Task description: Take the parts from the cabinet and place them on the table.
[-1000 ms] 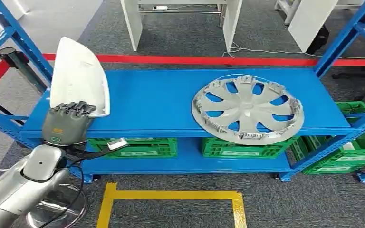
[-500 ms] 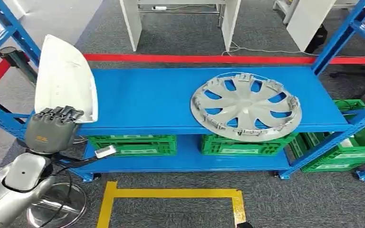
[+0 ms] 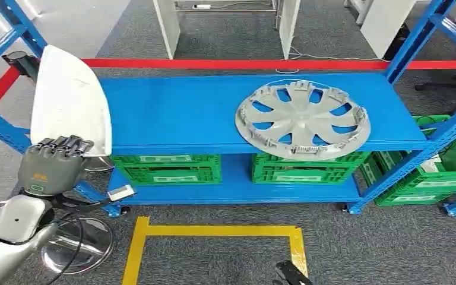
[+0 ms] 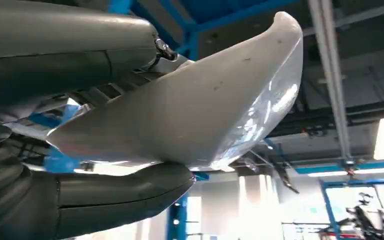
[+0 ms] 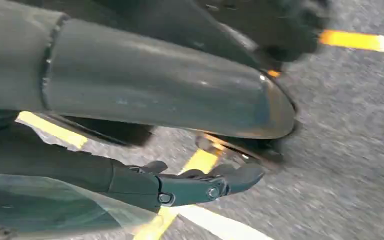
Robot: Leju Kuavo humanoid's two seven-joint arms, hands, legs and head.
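Over the last second the left hand (image 3: pixel 52 166) had drawn the white plastic cover (image 3: pixel 70 101) off the blue shelf (image 3: pixel 184 113) toward the frame's left edge, so the part looked ready to carry to the table. Its fingers gripped the cover's lower edge; the right hand (image 5: pixel 200 185) hung empty over the floor, fingers loosely apart. The cover was smooth, glossy, tapered to a rounded tip, while the silver hubcap (image 3: pixel 301 122) lay on the shelf at centre-right.
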